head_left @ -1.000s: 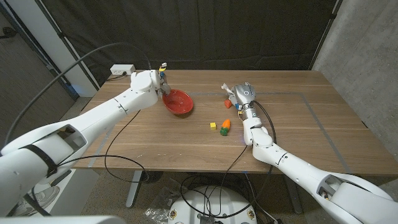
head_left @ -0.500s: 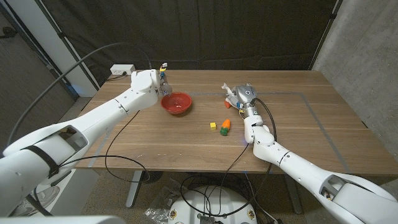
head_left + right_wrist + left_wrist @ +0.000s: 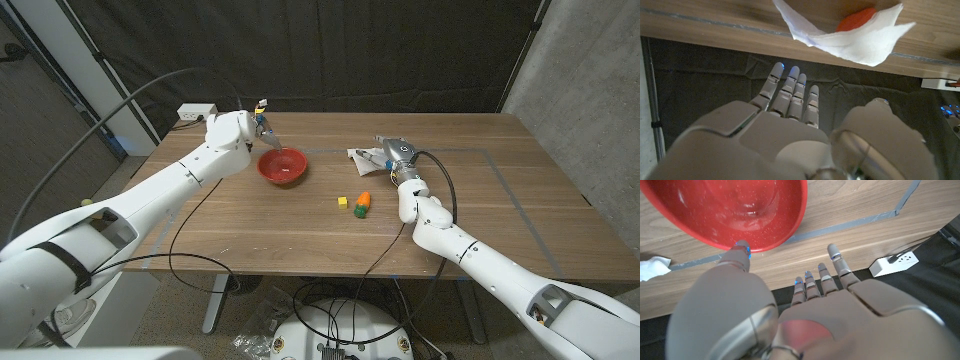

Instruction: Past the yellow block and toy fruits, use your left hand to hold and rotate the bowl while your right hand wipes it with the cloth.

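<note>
Walnut-look wooden table (image 3: 300, 225) against black curtain (image 3: 350, 50), red bowl (image 3: 283, 166) far left past yellow block (image 3: 343, 202) and toy fruits (image 3: 362, 202), left hand (image 3: 262, 130) fingers spread, thumb on rim, right hand (image 3: 385, 153) open beside white cloth (image 3: 362, 155), power strip (image 3: 196, 111) at back.

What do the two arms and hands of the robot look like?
Both arms have white, rounded shells with black cables running along them. The left hand and right hand are light grey, smooth and jointed, with small blue marks at the fingertips.
</note>
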Controlling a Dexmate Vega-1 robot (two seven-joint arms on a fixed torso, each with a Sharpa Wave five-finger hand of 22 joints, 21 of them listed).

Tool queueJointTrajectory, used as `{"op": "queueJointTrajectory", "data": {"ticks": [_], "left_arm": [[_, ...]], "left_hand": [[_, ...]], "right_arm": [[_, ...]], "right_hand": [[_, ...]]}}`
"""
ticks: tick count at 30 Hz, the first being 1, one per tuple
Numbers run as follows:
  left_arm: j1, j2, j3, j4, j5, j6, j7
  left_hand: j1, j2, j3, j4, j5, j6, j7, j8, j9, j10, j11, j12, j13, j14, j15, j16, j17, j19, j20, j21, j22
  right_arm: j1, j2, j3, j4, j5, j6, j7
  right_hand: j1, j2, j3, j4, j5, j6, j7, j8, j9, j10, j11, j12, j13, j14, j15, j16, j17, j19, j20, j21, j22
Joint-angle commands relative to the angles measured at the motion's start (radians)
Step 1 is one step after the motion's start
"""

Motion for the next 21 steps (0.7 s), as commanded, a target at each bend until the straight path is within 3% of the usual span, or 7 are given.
{"op": "queueJointTrajectory", "data": {"ticks": [1,5,7,8,13,19,21], "left_arm": [[0.133,0.002,-0.145,-0.082,-0.088,-0.055,0.192],[0.203,0.003,-0.217,-0.112,-0.148,-0.122,0.302],[0.224,0.010,-0.231,-0.125,-0.155,-0.145,0.343],[0.264,0.000,-0.280,-0.128,-0.201,-0.197,0.402],[0.356,-0.026,-0.382,-0.098,-0.323,-0.386,0.572],[0.390,0.001,-0.399,-0.092,-0.349,-0.465,0.643],[0.406,-0.003,-0.418,-0.077,-0.381,-0.512,0.673]], "left_hand": [[-0.013,0.001,-0.023,0.006,0.010,-0.096,-0.005,-0.004,0.002,-0.068,0.010,0.003,0.001,-0.071,0.006,-0.003,-0.005,-0.037,-0.004,-0.029,0.003],[-0.030,-0.006,-0.045,0.014,0.012,-0.133,-0.025,0.002,0.001,-0.116,-0.002,0.002,-0.001,-0.094,-0.007,0.002,-0.009,-0.055,-0.018,-0.046,0.002],[-0.053,-0.027,-0.069,0.019,0.010,-0.135,-0.038,0.008,0.000,-0.123,-0.011,0.007,-0.002,-0.102,-0.011,0.004,-0.012,-0.069,-0.010,-0.060,0.002],[-0.072,-0.033,-0.084,0.027,0.008,-0.127,-0.050,0.013,0.000,-0.123,-0.013,0.011,-0.002,-0.102,-0.013,0.007,-0.013,-0.071,-0.007,-0.065,0.002],[-0.139,-0.024,-0.120,0.060,0.007,-0.096,-0.080,0.026,-0.001,-0.108,-0.015,0.023,-0.003,-0.106,-0.012,0.013,-0.015,-0.098,0.013,-0.089,0.003],[-0.190,-0.022,-0.150,0.085,0.007,-0.106,-0.100,0.020,-0.001,-0.118,-0.010,0.021,-0.005,-0.123,-0.016,0.011,-0.017,-0.133,0.021,-0.115,0.004],[-0.207,-0.029,-0.164,0.090,0.007,-0.108,-0.105,0.019,-0.001,-0.125,-0.011,0.019,-0.005,-0.143,-0.020,0.006,-0.018,-0.142,0.019,-0.124,0.003]], "right_arm": [[-0.049,-0.022,0.131,-0.030,0.336,0.224,0.125],[-0.060,-0.013,0.167,0.003,0.452,0.341,0.139],[-0.063,-0.006,0.179,0.018,0.499,0.389,0.143],[-0.064,0.001,0.189,0.034,0.535,0.433,0.149],[-0.063,0.029,0.211,0.084,0.644,0.533,0.175],[-0.065,0.047,0.215,0.103,0.688,0.582,0.171],[-0.062,0.059,0.218,0.119,0.713,0.606,0.176]], "right_hand": [[-0.043,0.005,-0.022,0.012,0.006,-0.045,0.007,0.011,0.001,-0.066,0.011,0.011,-0.011,-0.088,0.034,0.000,-0.023,-0.058,0.013,-0.046,0.001],[-0.064,0.017,-0.030,0.016,0.005,-0.056,0.005,0.013,0.000,-0.108,0.015,0.008,-0.018,-0.155,0.043,-0.005,-0.041,-0.104,0.015,-0.080,0.000],[-0.069,0.021,-0.032,0.015,0.005,-0.063,0.003,0.013,-0.001,-0.121,0.017,0.009,-0.021,-0.183,0.048,-0.006,-0.050,-0.118,0.013,-0.093,-0.001],[-0.071,0.023,-0.033,0.015,0.005,-0.064,0.002,0.014,-0.001,-0.128,0.016,0.008,-0.022,-0.194,0.051,-0.007,-0.054,-0.121,0.011,-0.097,-0.001],[-0.079,0.030,-0.035,0.016,0.004,-0.067,0.002,0.015,-0.001,-0.140,0.019,0.010,-0.025,-0.226,0.045,-0.009,-0.064,-0.135,0.000,-0.112,-0.002],[-0.084,0.035,-0.037,0.013,0.002,-0.066,0.000,0.016,-0.002,-0.154,0.022,0.011,-0.029,-0.262,0.033,-0.010,-0.082,-0.137,-0.016,-0.124,-0.003],[-0.080,0.036,-0.037,0.007,0.002,-0.065,0.000,0.018,-0.003,-0.165,0.016,0.011,-0.032,-0.282,0.026,-0.010,-0.097,-0.140,-0.039,-0.134,-0.004]]}}
